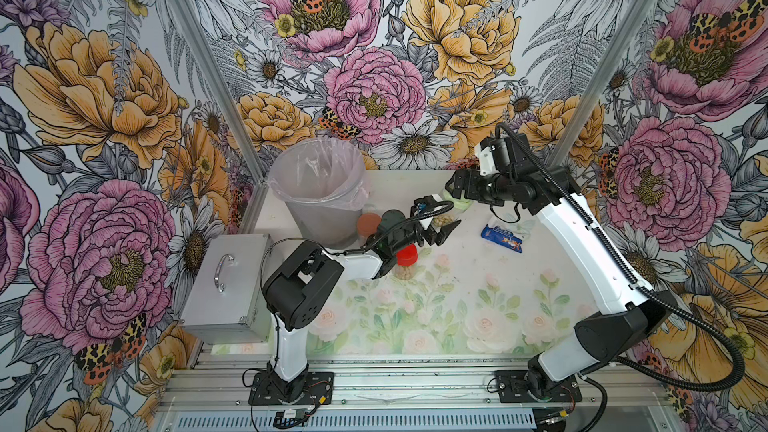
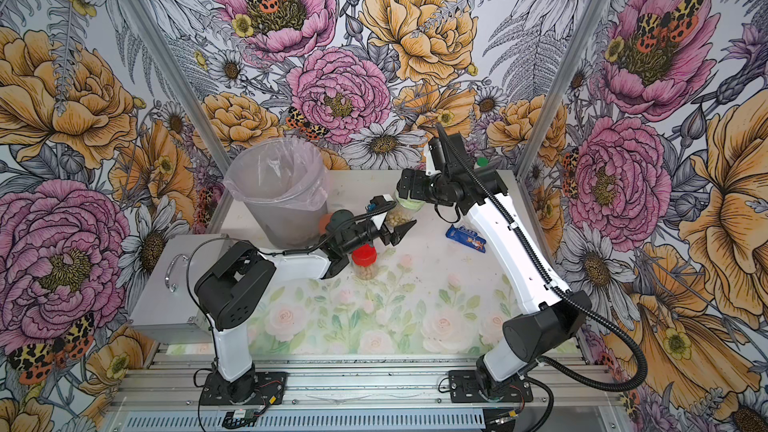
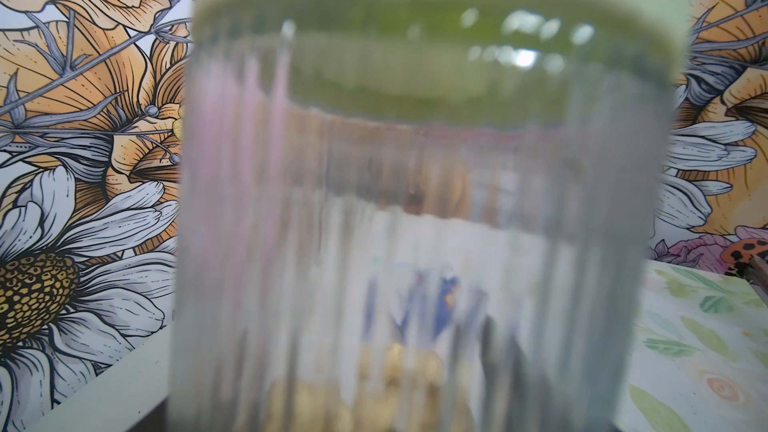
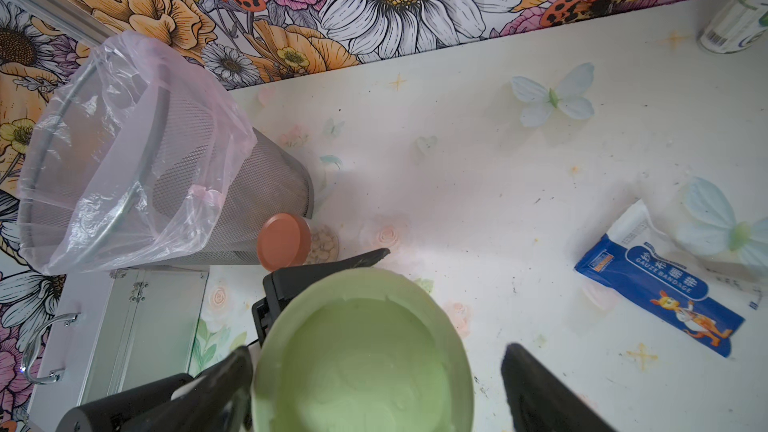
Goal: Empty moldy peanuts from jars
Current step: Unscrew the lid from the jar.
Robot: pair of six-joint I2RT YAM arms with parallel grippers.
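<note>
Evidently lid removal: right fingers (image 4: 540, 392) straddle the green lid (image 4: 361, 351), apart. Left fingers (image 2: 404, 229) flank the jar (image 3: 415, 222); grip cannot be confirmed. Next: clamp lid, unscrew.

The left arm (image 1: 357, 261) bends at the elbow and reaches low toward the middle. The left gripper (image 1: 442, 223) lies level, its jaws set wide on the body of the green-lidded jar (image 3: 415, 201). The right arm (image 1: 582, 243) stretches far forward, its wrist bent downward. The right gripper (image 4: 376, 357) points down with its jaws apart; one finger (image 4: 232, 371) touches the light green lid (image 4: 365, 326) and the other finger (image 4: 536, 384) stands clear.
</note>
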